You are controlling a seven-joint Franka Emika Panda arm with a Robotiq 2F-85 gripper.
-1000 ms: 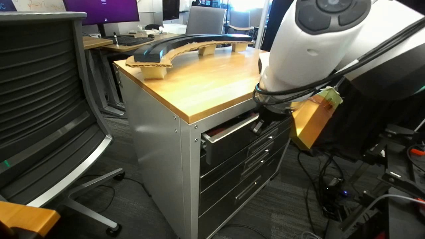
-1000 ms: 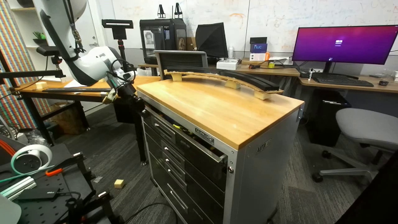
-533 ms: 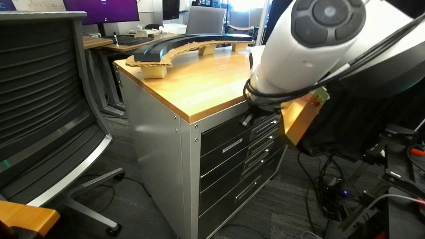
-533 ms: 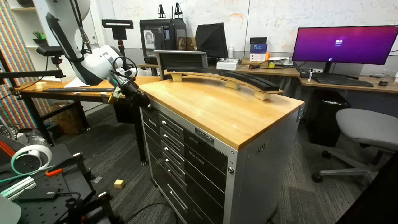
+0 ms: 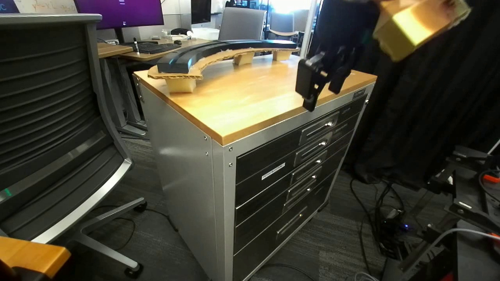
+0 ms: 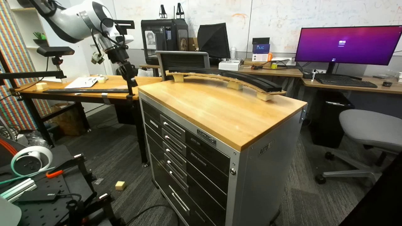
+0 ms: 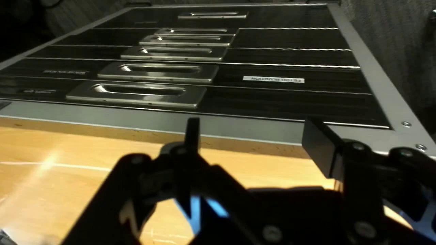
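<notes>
Wrist view: the gripper (image 7: 252, 131) is found released, its jaws set well apart, with the front edge of the wooden top (image 7: 41, 194) seen through the gap. Beyond that edge the drawer side of the cabinet (image 7: 245, 124) is faced; the top drawer (image 7: 289, 105) is closed, and its metal handle (image 7: 146, 99) is seen up and to the left of the gap. A white label (image 7: 273, 80) is fixed to the second drawer (image 7: 323, 77), its lettering inverted.

In an exterior view, the black fingers (image 5: 306, 80) are seen separated, pointed downward at the front edge of the wooden top, above the metal handle. All the drawers are shown pushed in. A curved black piece (image 5: 218, 48) is supported on cardboard (image 5: 175, 75) and pale yellow blocks (image 5: 181, 85). An office chair (image 5: 50, 89) is placed beside the cabinet.

In an exterior view, the white arm (image 6: 80, 22) is extended from the upper left, and the gripper is suspended near a corner of the wooden top; finger spacing is not resolved from this angle. A lit monitor (image 6: 342, 47) and a black 3D printer (image 6: 165, 40) are seen behind the cabinet.
</notes>
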